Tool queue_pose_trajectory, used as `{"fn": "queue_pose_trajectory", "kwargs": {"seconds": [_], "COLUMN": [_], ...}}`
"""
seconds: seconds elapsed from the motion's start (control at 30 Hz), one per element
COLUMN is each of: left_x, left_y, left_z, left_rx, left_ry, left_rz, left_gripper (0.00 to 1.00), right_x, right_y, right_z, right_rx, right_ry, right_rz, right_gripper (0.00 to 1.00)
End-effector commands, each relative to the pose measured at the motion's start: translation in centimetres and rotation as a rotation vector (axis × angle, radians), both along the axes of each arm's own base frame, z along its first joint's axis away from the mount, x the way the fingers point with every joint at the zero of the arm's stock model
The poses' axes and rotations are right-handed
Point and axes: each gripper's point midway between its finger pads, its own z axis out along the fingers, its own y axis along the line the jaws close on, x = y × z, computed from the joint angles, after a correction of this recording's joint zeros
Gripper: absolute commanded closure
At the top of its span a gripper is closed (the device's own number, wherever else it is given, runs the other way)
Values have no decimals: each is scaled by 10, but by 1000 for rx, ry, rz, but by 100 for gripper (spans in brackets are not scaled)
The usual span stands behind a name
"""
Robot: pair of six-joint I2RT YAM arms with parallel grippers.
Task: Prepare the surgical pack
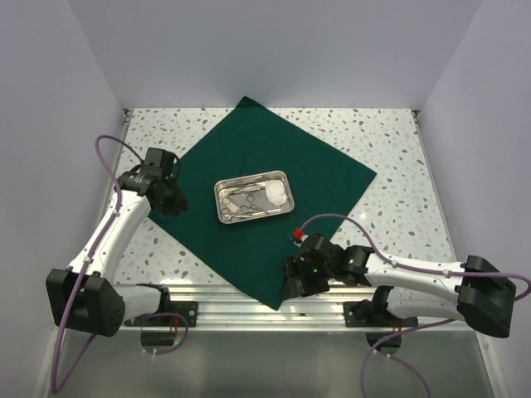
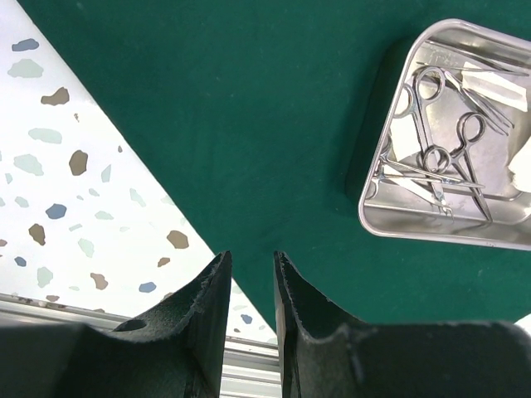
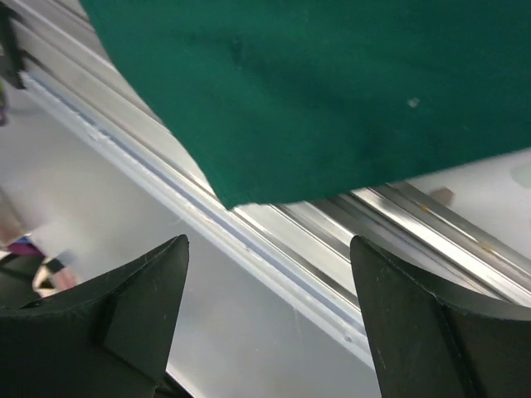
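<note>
A white terrazzo worktop, flecked with grey and brown chips, sits in a booth of plain pale walls: a back wall, a left wall and a right wall. Aluminium rails run along its near edge, with a plain grey surface below them. The light is soft and even.

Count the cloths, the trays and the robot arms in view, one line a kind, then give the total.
Green cloth: 1
Steel tray: 1
Robot arms: 2 (left arm, right arm)
Total: 4
</note>
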Motion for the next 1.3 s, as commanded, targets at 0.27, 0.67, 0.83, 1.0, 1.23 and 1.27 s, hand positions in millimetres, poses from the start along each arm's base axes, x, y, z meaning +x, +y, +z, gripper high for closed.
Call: {"fn": "queue_pose_trajectory", "kwargs": {"seconds": [0.27,0.67,0.83,1.0,1.23,1.27], "left_x": [-7,-12,-12,-9,6,8], "left_y": [-3,-3,-3,1,10,11], "left_z": [5,8,11,24,58,60], "left_rx": [-22,-27,-28,-12,33,38], "left_ry": [-16,-26,-34,-64,-134,-138], "left_rz": [-17,-19,-18,-5,29,33], "left_gripper": [70,69,69,69,69,69], "right_x": [6,36,42,41,116,127], "right_y": [38,59,64,71,76,75], "right_z": [-11,11,15,38,110,114], "right_rx": [216,312,328,318,355,361], "right_ry": [62,-5,1,8,-64,-61], "right_rz": [-108,-266,-306,-274,-336,-347], "right_gripper": [23,37,73,97,100,100]}}
